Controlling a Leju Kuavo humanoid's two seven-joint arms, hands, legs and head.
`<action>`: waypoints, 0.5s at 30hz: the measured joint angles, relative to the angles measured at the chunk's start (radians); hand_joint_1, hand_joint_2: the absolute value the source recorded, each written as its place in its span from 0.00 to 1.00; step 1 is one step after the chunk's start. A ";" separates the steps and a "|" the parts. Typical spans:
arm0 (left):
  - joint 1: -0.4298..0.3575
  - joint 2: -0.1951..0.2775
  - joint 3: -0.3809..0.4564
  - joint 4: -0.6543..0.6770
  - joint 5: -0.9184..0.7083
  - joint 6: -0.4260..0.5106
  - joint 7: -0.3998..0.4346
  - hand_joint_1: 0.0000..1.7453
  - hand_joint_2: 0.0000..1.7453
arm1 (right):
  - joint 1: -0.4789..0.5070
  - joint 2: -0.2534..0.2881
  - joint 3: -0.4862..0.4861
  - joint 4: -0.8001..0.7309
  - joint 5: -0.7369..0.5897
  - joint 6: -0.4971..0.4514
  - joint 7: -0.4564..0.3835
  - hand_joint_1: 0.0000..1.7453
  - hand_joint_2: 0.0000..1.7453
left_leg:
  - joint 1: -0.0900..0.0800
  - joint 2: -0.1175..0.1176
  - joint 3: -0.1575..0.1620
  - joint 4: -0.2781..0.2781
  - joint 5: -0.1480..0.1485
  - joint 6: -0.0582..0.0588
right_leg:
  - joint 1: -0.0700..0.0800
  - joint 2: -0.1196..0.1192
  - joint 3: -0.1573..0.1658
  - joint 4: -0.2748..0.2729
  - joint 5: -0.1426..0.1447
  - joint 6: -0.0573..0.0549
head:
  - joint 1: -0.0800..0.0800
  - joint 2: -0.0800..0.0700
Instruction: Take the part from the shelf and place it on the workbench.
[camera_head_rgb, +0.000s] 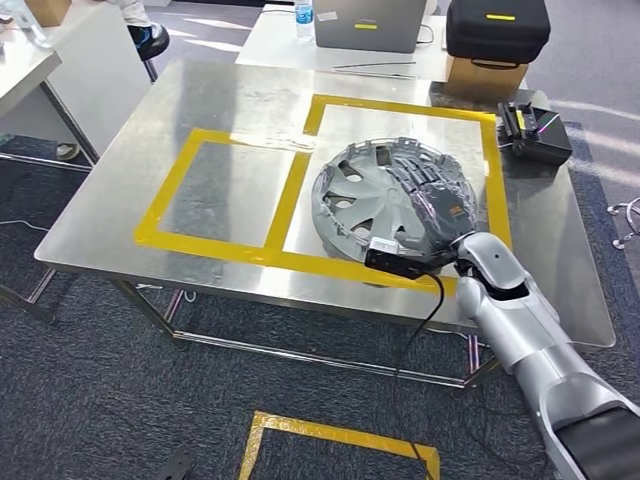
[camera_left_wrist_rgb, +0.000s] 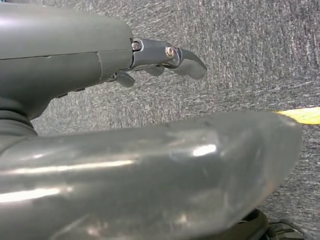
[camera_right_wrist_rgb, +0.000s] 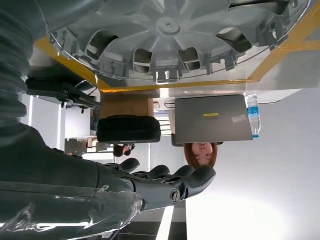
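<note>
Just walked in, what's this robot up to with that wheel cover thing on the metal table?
The robot is putting a part on its workbench. The grey wheel cover lies flat on the steel top, inside the larger yellow-taped square. The right robot hand is stretched out over the cover's right side with fingers extended; from the wrist view the fingers look spread and apart from the cover, so it seems to have let go. The left robot hand hangs over the carpet, holding nothing.
</note>
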 joint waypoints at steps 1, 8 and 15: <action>0.000 0.000 0.001 0.000 0.004 0.000 0.000 0.00 0.00 | 0.008 -0.001 -0.003 -0.004 -0.001 -0.002 0.000 0.00 1.00 | 0.000 0.000 0.000 0.001 -0.001 0.001 | 0.000 0.000 0.001 0.000 0.000 0.001 | 0.000 0.000; 0.000 0.000 0.004 0.000 0.009 -0.002 0.000 0.00 0.00 | 0.032 -0.006 -0.009 -0.015 -0.005 -0.007 0.000 0.00 1.00 | -0.003 0.000 0.000 0.005 -0.005 0.008 | -0.003 0.000 0.003 -0.001 -0.001 0.006 | 0.000 0.000; -0.001 -0.005 0.005 0.000 0.010 -0.003 0.000 0.00 0.00 | 0.046 -0.015 -0.019 -0.025 -0.007 -0.010 -0.001 0.00 1.00 | 0.016 0.008 0.012 -0.015 0.011 0.023 | -0.008 -0.002 -0.098 0.231 -0.117 0.036 | 0.005 0.000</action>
